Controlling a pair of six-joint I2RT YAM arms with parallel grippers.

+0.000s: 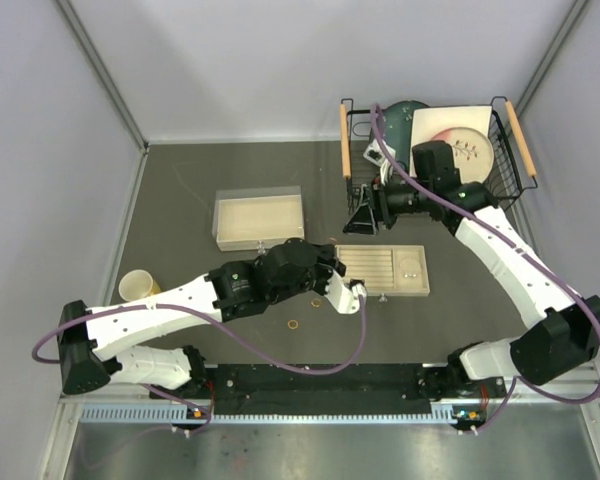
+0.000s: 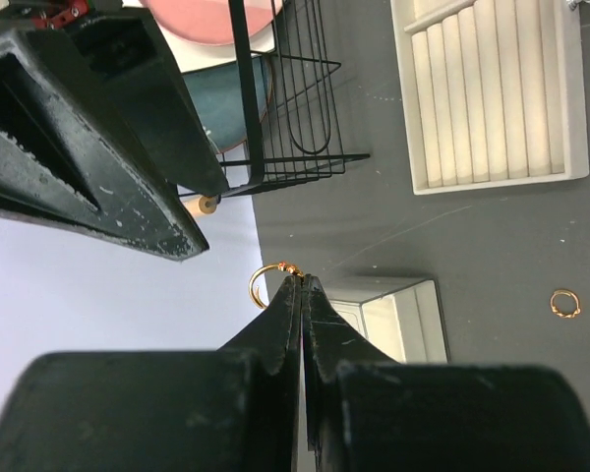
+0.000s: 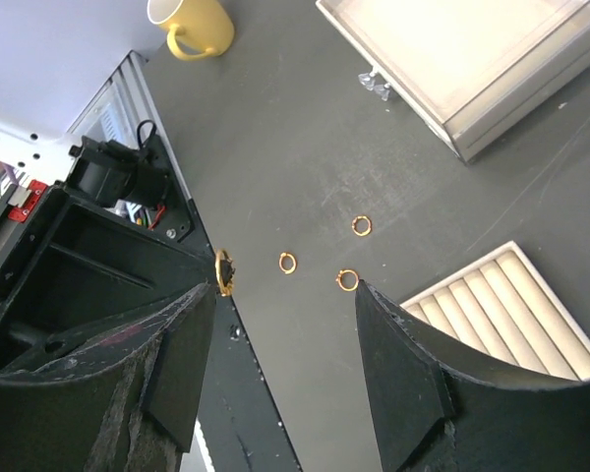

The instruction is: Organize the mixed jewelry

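Centrally on the dark bench (image 1: pixel 180 200), the beige slotted tray (image 1: pixel 383 272) is seen. The right gripper (image 3: pixel 285 288) is spread wide, with three loose rings (image 3: pixel 288 263) framed at mid-picture on the bench. The left gripper (image 2: pixel 301 285) is pressed together, one gold ring (image 2: pixel 285 266) pinched at its tips.

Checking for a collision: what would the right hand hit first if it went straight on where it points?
The right hand would likely meet the left gripper's tips first, with the gold ring they hold; depth is unclear.
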